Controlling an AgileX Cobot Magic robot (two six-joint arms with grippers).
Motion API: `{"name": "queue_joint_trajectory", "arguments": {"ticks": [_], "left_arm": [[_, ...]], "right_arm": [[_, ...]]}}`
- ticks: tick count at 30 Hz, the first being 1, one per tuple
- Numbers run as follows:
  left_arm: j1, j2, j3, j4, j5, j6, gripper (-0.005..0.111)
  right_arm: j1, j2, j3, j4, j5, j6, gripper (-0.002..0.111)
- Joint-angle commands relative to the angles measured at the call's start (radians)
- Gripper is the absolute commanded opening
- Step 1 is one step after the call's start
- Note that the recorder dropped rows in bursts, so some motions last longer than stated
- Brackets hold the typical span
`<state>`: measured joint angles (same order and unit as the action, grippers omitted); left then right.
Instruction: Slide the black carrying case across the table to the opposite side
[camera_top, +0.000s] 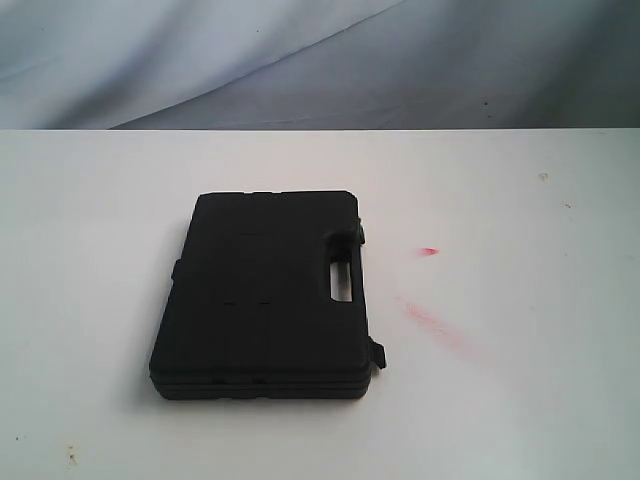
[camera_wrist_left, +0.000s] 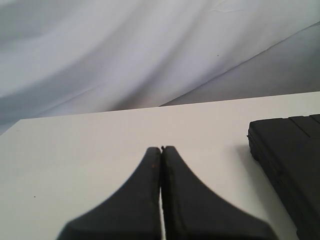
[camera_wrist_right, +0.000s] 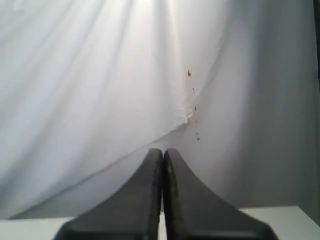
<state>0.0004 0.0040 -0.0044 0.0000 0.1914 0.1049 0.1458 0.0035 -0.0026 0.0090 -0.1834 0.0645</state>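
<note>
At the centre of the exterior view you see the whole black carrying case (camera_top: 262, 295) lying flat on the white table (camera_top: 520, 400), with a handle slot (camera_top: 340, 275) along its right edge. Red smears (camera_top: 432, 322) mark the table to its right. Your left wrist view catches only one corner of the case (camera_wrist_left: 290, 165) at the right edge, apart from the left gripper (camera_wrist_left: 161, 148), clenched on nothing. Your right wrist view shows the right gripper (camera_wrist_right: 163, 150), also clenched empty, before a draped white cloth (camera_wrist_right: 100, 75).
</note>
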Motion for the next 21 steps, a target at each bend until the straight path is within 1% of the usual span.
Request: {"name": "queue_joint_trajectory", "arguments": {"ticks": [1,7,9,12,15,17,19,21], "left_arm": [[0.0,-0.004,0.004,-0.014,-0.007,0.003,0.0],[0.0,-0.004,0.004,-0.014,-0.007,0.003,0.0],[0.0,-0.004,0.004,-0.014,-0.007,0.003,0.0],[0.0,-0.004,0.004,-0.014,-0.007,0.003,0.0],[0.0,-0.004,0.004,-0.014,-0.007,0.003,0.0],[0.0,-0.004,0.004,-0.014,-0.007,0.003,0.0],[0.0,-0.004,0.004,-0.014,-0.007,0.003,0.0],[0.0,-0.004,0.004,-0.014,-0.007,0.003,0.0]], "right_arm": [[-0.006,-0.003,0.003,0.003,-0.233,0.068,0.0],[-0.006,-0.003,0.003,0.003,-0.568,0.209,0.0],[-0.006,-0.003,0.003,0.003,-0.613,0.279,0.0],[-0.006,-0.003,-0.017,0.003,-0.622,0.364,0.0],[-0.006,-0.003,-0.075,-0.018,-0.611,0.347,0.0],[-0.006,-0.003,-0.133,-0.067,-0.574,0.289,0.0],[-0.006,-0.003,-0.215,-0.15,-0.436,0.224,0.0],[-0.006,-0.003,-0.323,-0.265,-0.229,0.221,0.0]]}}
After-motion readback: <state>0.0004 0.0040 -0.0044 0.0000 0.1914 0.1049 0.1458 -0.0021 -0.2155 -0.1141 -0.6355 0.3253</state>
